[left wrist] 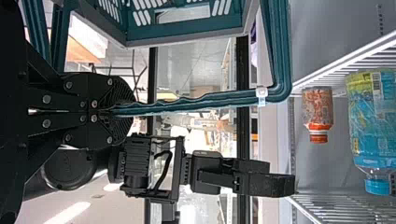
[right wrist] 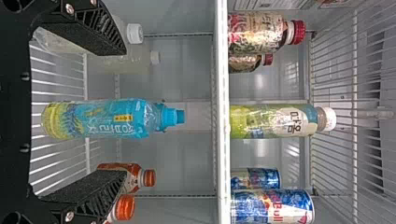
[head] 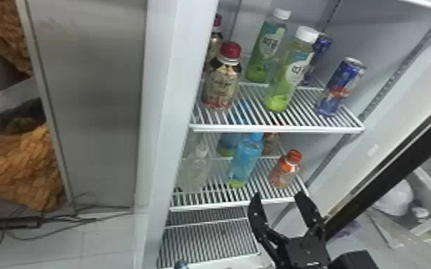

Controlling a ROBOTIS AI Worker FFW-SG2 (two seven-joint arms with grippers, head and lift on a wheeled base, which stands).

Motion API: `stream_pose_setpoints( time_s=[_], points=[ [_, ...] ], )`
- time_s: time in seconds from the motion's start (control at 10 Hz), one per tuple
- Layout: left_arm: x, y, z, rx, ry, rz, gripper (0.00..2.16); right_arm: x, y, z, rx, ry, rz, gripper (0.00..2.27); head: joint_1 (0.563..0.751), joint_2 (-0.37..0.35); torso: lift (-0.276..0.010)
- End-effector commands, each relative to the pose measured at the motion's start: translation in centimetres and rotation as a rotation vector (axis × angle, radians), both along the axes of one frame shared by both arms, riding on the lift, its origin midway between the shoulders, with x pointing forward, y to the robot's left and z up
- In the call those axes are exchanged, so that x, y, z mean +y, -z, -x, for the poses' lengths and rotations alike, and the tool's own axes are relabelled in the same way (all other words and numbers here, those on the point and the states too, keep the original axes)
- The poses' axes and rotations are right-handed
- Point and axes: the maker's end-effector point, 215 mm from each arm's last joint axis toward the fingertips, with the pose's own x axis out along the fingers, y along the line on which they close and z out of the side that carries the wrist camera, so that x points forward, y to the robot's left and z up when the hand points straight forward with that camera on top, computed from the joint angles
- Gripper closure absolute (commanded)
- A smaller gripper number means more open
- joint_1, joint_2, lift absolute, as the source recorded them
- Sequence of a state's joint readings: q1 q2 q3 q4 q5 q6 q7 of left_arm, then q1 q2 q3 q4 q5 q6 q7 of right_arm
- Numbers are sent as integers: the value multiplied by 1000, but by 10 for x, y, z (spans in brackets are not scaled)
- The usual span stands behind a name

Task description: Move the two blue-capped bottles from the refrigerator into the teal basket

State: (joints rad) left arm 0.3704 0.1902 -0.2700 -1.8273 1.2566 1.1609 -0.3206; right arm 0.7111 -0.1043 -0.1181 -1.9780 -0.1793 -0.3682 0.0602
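Observation:
In the head view my right gripper [head: 278, 195] stands open before the middle shelf, below the front blue-capped bottle [head: 246, 161]. Partly hidden behind that bottle is a second blue bottle [head: 226, 143]. From the right wrist view, the front bottle [right wrist: 100, 119] is upright between the spread fingers of my right gripper [right wrist: 123, 112], farther in and untouched. In the left wrist view my left gripper [left wrist: 114, 111] is shut on the handle of the teal basket [left wrist: 187, 30]; the front blue-capped bottle [left wrist: 373, 116] also shows there, at the far edge.
An orange-capped bottle [head: 285, 169] stands right of the blue ones, and a clear white-capped bottle [head: 195, 170] left. The wire shelf above [head: 279, 127] holds several bottles and cans. The refrigerator's side wall [head: 166, 125] rises at the left. Lower racks [head: 207, 238] lie beneath.

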Motion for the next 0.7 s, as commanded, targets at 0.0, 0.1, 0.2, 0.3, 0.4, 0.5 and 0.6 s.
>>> stream_pose_setpoints(
  time_s=[0.0,0.1,0.2,0.3,0.4,0.5,0.6],
  points=[
    [0,-1,0,-2,0,1,1134,0,0,-1,-1,1,0,102,695,-350,-137],
    [1,0,0,0,-1,-1,1134,-1,1,-2,-1,1,1,102,695,-350,-137],
    [1,0,0,0,-1,-1,1134,-1,2,-4,-1,2,1,102,695,-350,-137],
    [0,0,-1,0,-2,1,1134,-2,4,-5,1,2,2,102,695,-350,-137],
    [0,-1,-2,-3,-4,1,1134,-3,4,-7,-1,4,0,102,695,-350,-137],
    [0,-1,-2,-3,-2,3,1134,-2,6,-10,-6,4,-2,102,695,-350,-137],
    [0,-1,-2,-3,-2,3,1134,-2,8,-15,-13,4,-5,102,695,-350,-137]
  ],
)
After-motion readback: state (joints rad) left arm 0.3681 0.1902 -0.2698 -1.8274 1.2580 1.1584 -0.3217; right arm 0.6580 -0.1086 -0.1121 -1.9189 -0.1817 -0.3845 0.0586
